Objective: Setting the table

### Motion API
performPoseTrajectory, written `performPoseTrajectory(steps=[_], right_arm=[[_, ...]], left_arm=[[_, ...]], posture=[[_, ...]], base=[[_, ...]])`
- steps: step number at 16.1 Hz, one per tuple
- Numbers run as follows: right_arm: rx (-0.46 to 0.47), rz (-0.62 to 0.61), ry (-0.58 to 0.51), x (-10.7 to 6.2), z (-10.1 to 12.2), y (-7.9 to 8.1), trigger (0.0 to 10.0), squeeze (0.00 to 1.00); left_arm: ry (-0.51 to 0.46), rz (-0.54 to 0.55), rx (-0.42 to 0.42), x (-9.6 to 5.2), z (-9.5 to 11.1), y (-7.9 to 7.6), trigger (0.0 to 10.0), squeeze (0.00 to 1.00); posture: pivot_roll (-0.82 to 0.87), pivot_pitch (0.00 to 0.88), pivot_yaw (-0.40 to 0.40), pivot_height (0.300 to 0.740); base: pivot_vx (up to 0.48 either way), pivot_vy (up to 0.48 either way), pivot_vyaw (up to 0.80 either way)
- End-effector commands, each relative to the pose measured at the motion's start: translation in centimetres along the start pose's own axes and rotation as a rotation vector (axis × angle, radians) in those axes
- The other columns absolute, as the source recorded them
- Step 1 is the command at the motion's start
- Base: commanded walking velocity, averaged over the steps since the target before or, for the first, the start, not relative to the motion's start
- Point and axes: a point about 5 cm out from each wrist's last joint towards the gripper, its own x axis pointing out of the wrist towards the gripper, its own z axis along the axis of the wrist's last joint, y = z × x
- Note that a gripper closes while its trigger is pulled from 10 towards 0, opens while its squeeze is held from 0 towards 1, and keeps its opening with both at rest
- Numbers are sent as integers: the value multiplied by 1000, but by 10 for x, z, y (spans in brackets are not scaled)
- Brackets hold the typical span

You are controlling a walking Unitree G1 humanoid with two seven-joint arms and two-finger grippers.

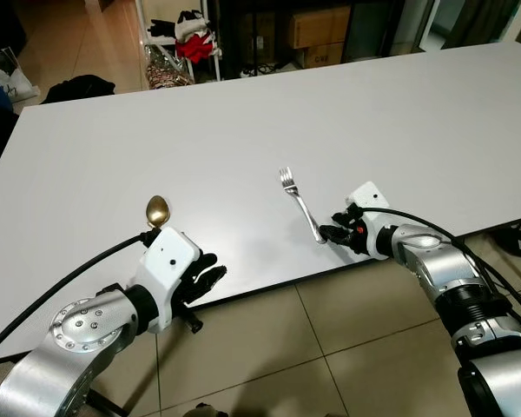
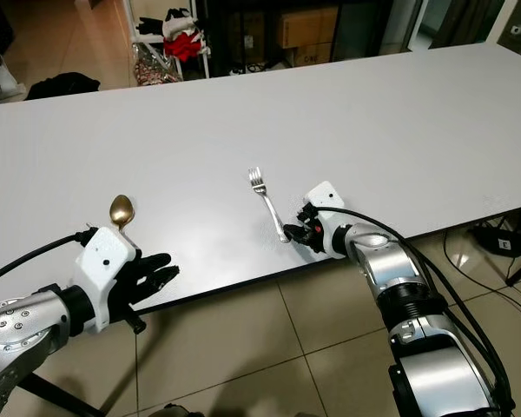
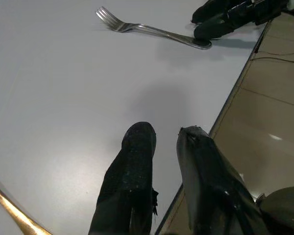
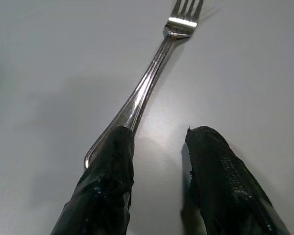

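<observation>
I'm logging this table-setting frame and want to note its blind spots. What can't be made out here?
- Gold spoon: handle hidden behind the left gripper housing in the eye views, cut off by the edge in the left wrist view.
- Fork: handle end covered by one finger of the right gripper in the right wrist view; whether they touch is unclear.
- Clutter on the shelf beyond the table: too small to identify.
</observation>
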Motion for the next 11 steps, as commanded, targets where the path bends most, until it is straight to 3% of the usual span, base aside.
performPoseTrajectory(steps=[1,3,6,7,8,9,10,11], right_arm=[[-2,12,-4,1,1,1,10000,0],[-7,-11,-7,-3,2,-5,10000,0],[-14,-49,-49,-20,9,-15,10000,0],[-1,-63,-188,-42,25,-8,10000,0],[7,-77,-241,-51,31,-1,10000,0],[77,-152,-344,-61,38,16,10000,616],[129,-195,-386,-64,38,25,10000,1000],[156,-204,-419,-66,38,35,10000,1000]], left_arm=[[-4,-12,19,0,4,-1,10000,0],[-8,-19,13,0,5,-4,10000,0],[-52,42,-66,-3,7,-5,10000,0],[-103,253,-201,-4,4,2,10000,0],[-111,333,-259,-6,0,2,10000,0],[-122,465,-300,-12,-8,0,10000,0],[-136,529,-301,-15,-11,0,10000,0],[-145,591,-295,-18,-13,1,10000,1000]], posture=[[-70,0,68,740],[-68,0,64,740],[-60,0,56,740],[-60,0,51,740],[-65,0,55,740],[-78,0,58,740],[-79,0,61,740],[-79,0,61,740]], base=[[0,0,0],[0,0,0],[0,0,0],[0,0,0],[0,0,0],[0,0,0],[0,0,0],[0,0,0]])
